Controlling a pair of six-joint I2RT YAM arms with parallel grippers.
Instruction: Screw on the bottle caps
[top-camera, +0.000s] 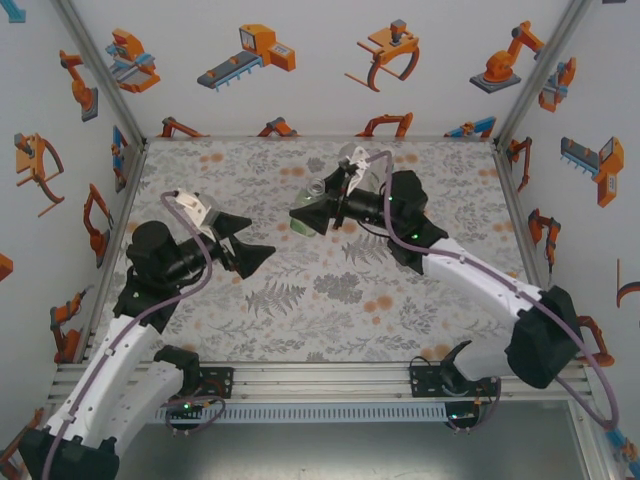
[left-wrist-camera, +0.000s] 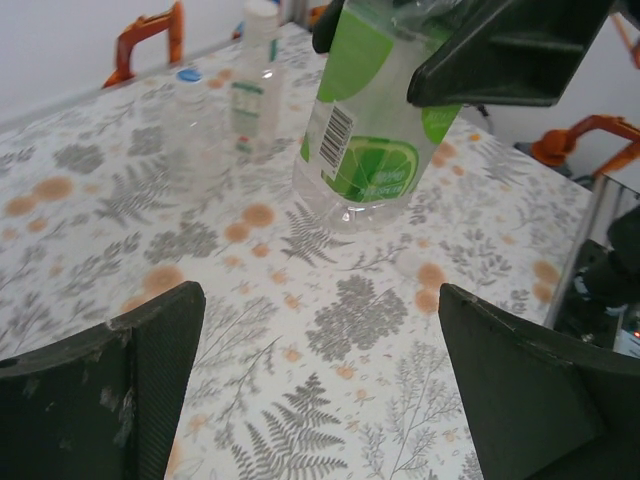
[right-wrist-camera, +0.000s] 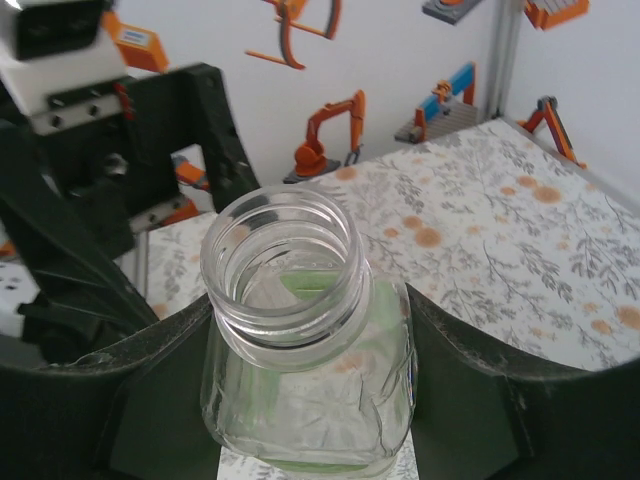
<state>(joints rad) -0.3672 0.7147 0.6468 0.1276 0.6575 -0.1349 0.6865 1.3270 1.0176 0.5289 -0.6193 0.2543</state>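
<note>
Right wrist view: the right gripper (right-wrist-camera: 310, 400) pinches the green bottle (right-wrist-camera: 300, 300) by its sides, and the bottle's mouth is open at the top. Left wrist view: the left gripper (left-wrist-camera: 320, 390) has its 2 fingers spread wide with nothing between them, near that bottle. 2 more bottles (left-wrist-camera: 192, 115) stand farther back on the flowery table (left-wrist-camera: 300, 330). 1 of them has a blue cap (left-wrist-camera: 262, 12).

From above and behind the arm bases, the top camera overlooks the whole bench (top-camera: 300, 300); both wrist cameras sit close on one green-labelled bottle (left-wrist-camera: 370, 120), left side-on, right looking down its neck.
</note>
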